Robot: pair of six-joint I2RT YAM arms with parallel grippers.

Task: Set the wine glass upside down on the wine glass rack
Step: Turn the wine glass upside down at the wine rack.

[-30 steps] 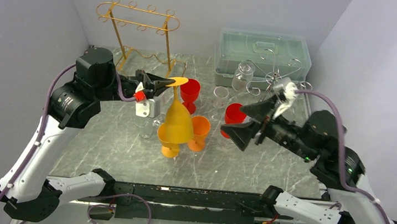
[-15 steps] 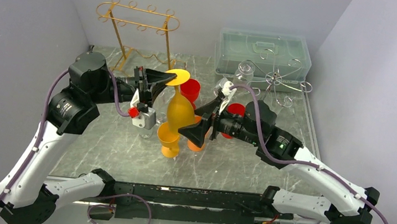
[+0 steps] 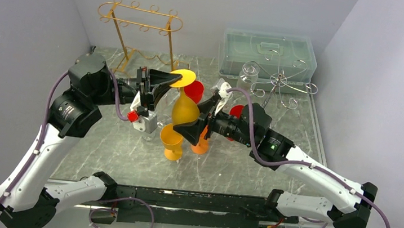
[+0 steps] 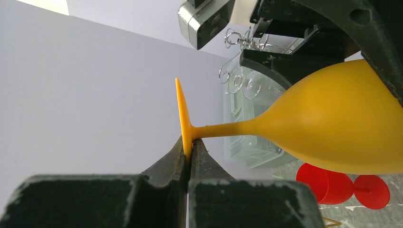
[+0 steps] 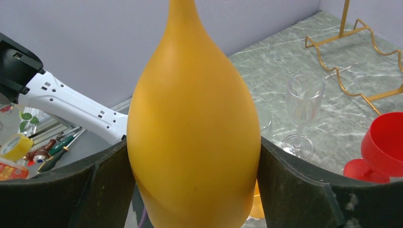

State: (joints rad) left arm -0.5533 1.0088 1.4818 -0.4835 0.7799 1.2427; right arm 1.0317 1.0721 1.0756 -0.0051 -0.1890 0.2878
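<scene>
The yellow wine glass (image 3: 185,111) hangs upside down above the table's middle, foot up and bowl down. My left gripper (image 3: 170,80) is shut on the edge of its flat foot (image 4: 181,111), the two fingers pinching the disc from below in the left wrist view (image 4: 191,148). My right gripper (image 3: 192,129) straddles the bowl (image 5: 195,128), and its wide black fingers (image 5: 107,185) press against both sides. The gold wine glass rack (image 3: 140,18) stands at the back left, apart from the glass.
Orange glasses (image 3: 172,140) stand right under the held glass, with red glasses (image 3: 193,90) behind them. A clear glass (image 5: 302,102) stands beside them. A silver wire stand (image 3: 279,83), a clear wine glass and a lidded plastic box (image 3: 268,53) fill the back right.
My right arm swung left from beside the red glass to the yellow glass and brought its fingers in against the bowl. The left gripper kept its hold on the foot and lifted slightly.
</scene>
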